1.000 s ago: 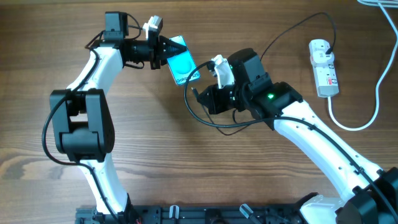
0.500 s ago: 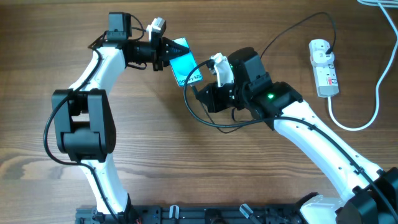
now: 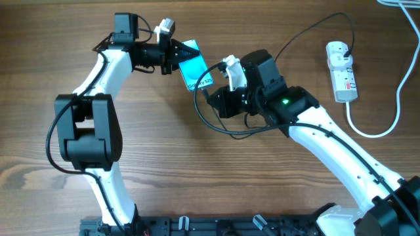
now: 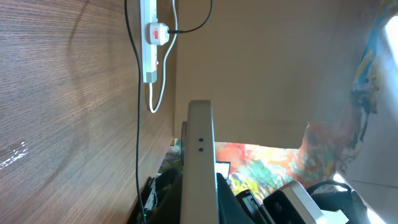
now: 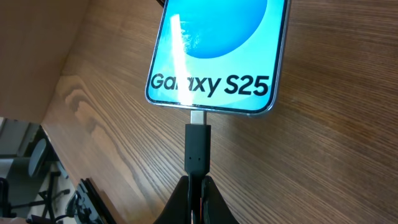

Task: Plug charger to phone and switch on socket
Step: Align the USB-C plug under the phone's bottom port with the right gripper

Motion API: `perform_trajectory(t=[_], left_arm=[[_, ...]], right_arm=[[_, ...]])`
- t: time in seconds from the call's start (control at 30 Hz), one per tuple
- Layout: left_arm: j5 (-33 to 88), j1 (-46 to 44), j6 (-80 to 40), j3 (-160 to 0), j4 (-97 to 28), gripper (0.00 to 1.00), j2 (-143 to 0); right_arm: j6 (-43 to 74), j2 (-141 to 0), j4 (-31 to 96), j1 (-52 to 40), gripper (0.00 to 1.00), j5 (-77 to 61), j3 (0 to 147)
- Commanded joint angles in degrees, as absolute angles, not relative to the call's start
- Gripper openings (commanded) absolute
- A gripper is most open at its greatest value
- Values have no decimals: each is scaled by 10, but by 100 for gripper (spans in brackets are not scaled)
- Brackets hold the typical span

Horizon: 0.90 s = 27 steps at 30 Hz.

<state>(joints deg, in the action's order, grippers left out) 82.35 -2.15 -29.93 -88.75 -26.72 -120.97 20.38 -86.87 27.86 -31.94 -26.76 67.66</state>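
My left gripper (image 3: 176, 55) is shut on the phone (image 3: 195, 71), a turquoise-faced smartphone held tilted above the table; its pale edge (image 4: 199, 162) shows in the lower middle of the left wrist view. My right gripper (image 3: 211, 99) is shut on the charger's black connector (image 5: 198, 149). The metal tip touches the phone's bottom edge (image 5: 214, 62) below the "Galaxy S25" text. The thin black cable (image 3: 308, 29) runs to the socket (image 3: 342, 72), a white power strip at the right, also in the left wrist view (image 4: 149, 43).
A thick white cord (image 3: 387, 124) loops from the socket toward the right table edge. The black cable sags in a loop (image 3: 226, 131) below my right gripper. The arm bases stand along the front edge (image 3: 197, 226).
The left gripper shifted the phone slightly right and turned it toward the connector between the earliest frame and now. The right arm has hardly moved.
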Motion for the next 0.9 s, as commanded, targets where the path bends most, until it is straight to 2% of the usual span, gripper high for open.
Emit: perform_trajectory(t=[0.0,0.87], left_arm=[[841,-23,-305,-890,-265,4,-1211],[841,-23,-305,-890,-265,4,-1211]], right_arm=[[210,-859,286,-319,4,-270,675],[210,-859,287,-321,4,-276,675]])
